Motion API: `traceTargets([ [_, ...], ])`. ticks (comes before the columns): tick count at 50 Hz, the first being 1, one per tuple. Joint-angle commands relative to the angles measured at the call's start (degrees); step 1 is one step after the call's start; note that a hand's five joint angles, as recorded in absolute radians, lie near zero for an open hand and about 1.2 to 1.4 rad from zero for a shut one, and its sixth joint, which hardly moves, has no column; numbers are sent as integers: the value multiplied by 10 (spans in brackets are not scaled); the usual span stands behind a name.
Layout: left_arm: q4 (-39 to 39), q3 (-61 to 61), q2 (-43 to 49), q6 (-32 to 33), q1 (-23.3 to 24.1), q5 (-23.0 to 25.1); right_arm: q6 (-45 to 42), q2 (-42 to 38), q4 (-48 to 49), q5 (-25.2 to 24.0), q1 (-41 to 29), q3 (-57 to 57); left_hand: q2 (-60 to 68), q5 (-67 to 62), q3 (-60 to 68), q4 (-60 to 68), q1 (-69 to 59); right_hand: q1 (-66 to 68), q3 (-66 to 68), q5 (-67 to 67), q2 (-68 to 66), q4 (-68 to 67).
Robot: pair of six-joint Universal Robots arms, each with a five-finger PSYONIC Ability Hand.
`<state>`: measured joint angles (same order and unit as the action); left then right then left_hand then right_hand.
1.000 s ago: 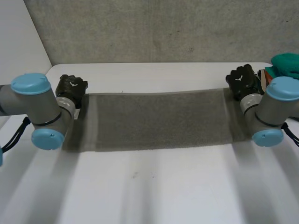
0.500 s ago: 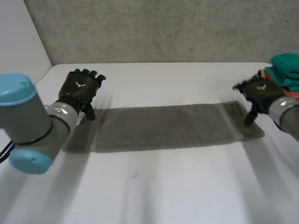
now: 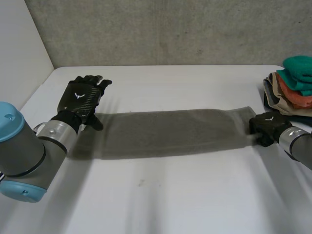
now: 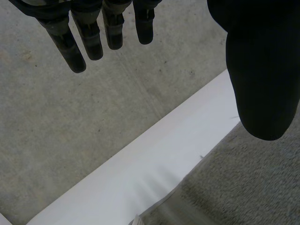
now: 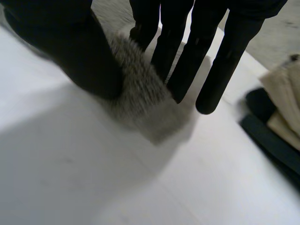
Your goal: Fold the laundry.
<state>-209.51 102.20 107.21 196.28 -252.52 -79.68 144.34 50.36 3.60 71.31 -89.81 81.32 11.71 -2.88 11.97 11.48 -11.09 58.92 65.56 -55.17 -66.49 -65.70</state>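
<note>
Clock read on the table [image 3: 170, 195] from the head view, 12 at the far wall.

9–10 o'clock: left hand [image 3: 82, 96] is spread, fingers [image 4: 77, 51] straight and apart, nothing in it. It hangs over the left end of the grey towel [image 3: 165, 132], thumb above the cloth, fingers out past the far edge.

Centre: the towel lies flat as a long band from 9 to 3 o'clock, not yet folded end to end.

3 o'clock: right hand [image 3: 266, 127] is on the towel's right end. The wrist view puts the cloth between thumb and straight fingers, and it looks pinched there, though blur leaves the bite hard to read.

2 o'clock: stack of folded clothes [image 3: 292, 90], green on top, near the right hand but not touching it.

Risks, as judged:
- The left end is free. If the right hand carries its end toward 9 o'clock, the whole band could drag rather than double over.
- The pinch seems to sit close to the towel's end, so a quick lift might let it slip out.
- One hand on a wide end: the far corner may droop and the fold land skewed.
- The stack sits close to the right arm, and a wide swing could knock it.

Nothing lies on the towel's path between 3 and 9 o'clock.
</note>
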Motion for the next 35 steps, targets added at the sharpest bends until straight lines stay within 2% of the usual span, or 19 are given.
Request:
traceTargets([
  [1, 2, 3, -7, 0, 1, -4, -8, 50, 107, 88, 24, 45, -15, 27, -18, -13, 9, 211, 144, -148, -135, -143],
  [6, 1, 13, -34, -2, -2, -1, -58, 121, 107, 88, 58, 75, -15, 27, -18, -13, 9, 211, 144, -148, -135, -143],
  [11, 1, 18, -42, -2, -3, -2, -172, 111, 113, 104, 77, 72, -17, 28, -19, -14, 10, 211, 144, -148, -135, -143],
  [16, 1, 18, -46, -3, -9, -5, -259, 111, 137, 98, 58, 58, -17, 28, -19, -14, 10, 211, 144, -148, -135, -143],
  [18, 2, 18, -48, -2, -12, -6, -266, 113, 159, 87, 20, 54, -17, 28, -19, -14, 10, 211, 144, -148, -135, -143],
  [19, 2, 19, -50, -3, -14, -6, -265, 113, 185, 68, -34, 50, -17, 28, -19, -14, 10, 211, 144, -148, -135, -143],
  [22, 2, 22, -59, -3, -19, -5, -262, 113, 235, 30, -101, 45, -15, 27, -18, -13, 9, 211, 144, -148, -135, -143],
  [23, 1, 23, -60, -4, -20, -5, -261, 113, 268, -2, -145, 45, -15, 27, -18, -13, 9, 211, 144, -148, -135, -143],
  [26, 1, 24, -65, -4, -20, -5, -264, 105, 304, -48, -202, 45, -17, 28, -19, -14, 10, 211, 144, -148, -135, -143],
  [27, 1, 24, -66, -4, -20, -5, -267, 96, 324, -77, -235, 45, -17, 28, -19, -14, 10, 211, 144, -148, -135, -143],
  [30, 1, 25, -66, -4, -19, -5, -274, 56, 334, -108, -287, 37, -17, 28, -19, -14, 10, 211, 144, -148, -135, -143],
  [31, 1, 25, -66, -4, -19, -4, -282, 19, 331, -127, -320, 20, -17, 28, -19, -14, 10, 211, 144, -148, -135, -143],
  [35, 0, 26, -64, -4, -17, -4, -305, -52, 310, -138, -397, -19, -17, 28, -19, -14, 10, 211, 144, -148, -135, -143],
])
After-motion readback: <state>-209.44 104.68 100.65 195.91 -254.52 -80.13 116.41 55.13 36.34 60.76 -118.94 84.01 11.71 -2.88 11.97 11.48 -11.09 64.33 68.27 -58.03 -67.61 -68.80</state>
